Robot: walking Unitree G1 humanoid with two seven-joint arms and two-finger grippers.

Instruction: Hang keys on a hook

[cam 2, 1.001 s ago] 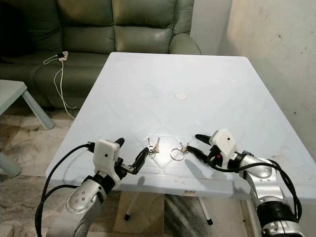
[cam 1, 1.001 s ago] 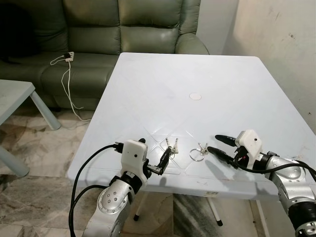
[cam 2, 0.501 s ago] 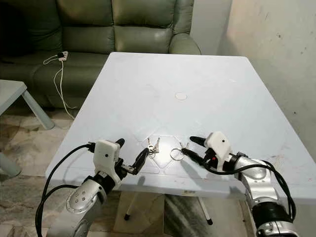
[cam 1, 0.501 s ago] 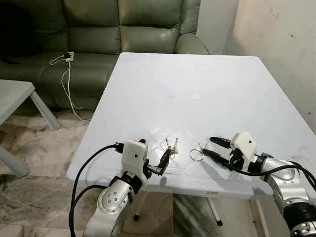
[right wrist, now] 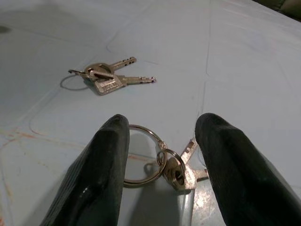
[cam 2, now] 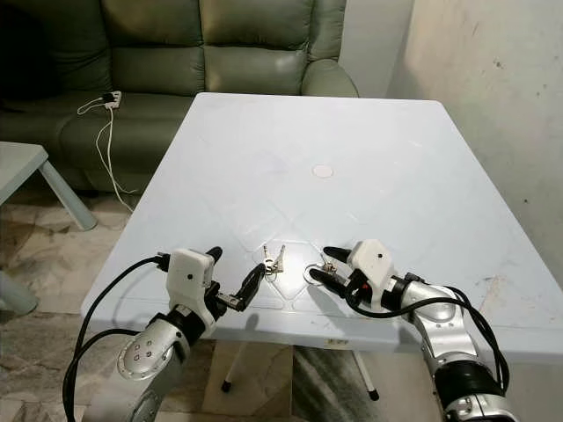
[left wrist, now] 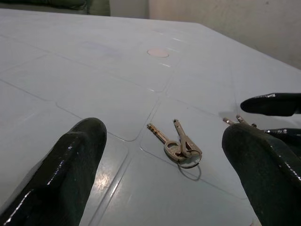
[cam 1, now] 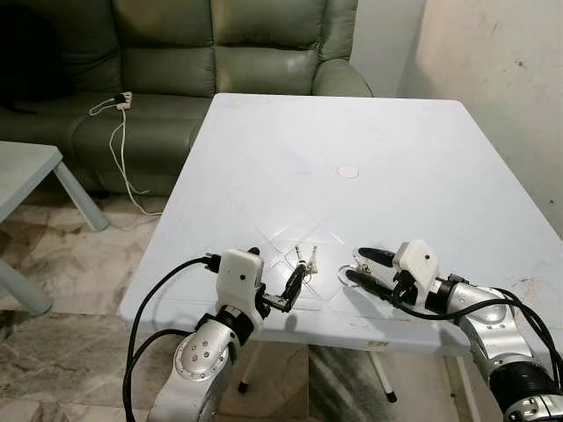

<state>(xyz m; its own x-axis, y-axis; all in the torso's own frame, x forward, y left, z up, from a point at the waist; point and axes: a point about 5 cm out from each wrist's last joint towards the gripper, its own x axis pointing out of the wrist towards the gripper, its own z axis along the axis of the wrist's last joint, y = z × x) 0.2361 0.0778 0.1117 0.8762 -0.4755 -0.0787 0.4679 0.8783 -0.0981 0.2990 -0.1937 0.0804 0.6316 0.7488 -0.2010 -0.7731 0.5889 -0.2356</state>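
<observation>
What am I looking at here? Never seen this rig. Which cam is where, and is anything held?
A humanoid robot with two silver arms stands at a white table. Two pictures come from its head, looking down; the other two from a camera on each wrist, looking along the black fingers. Two key sets lie on the table. The right gripper is open, its fingers on either side of the ringed keys. The left gripper is open too, facing the other keys. Nothing is held. A green sofa stands behind.

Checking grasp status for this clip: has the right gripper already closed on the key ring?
No. In the right wrist view the right gripper is open, its fingers straddling the key ring, which lies flat on the table.
</observation>
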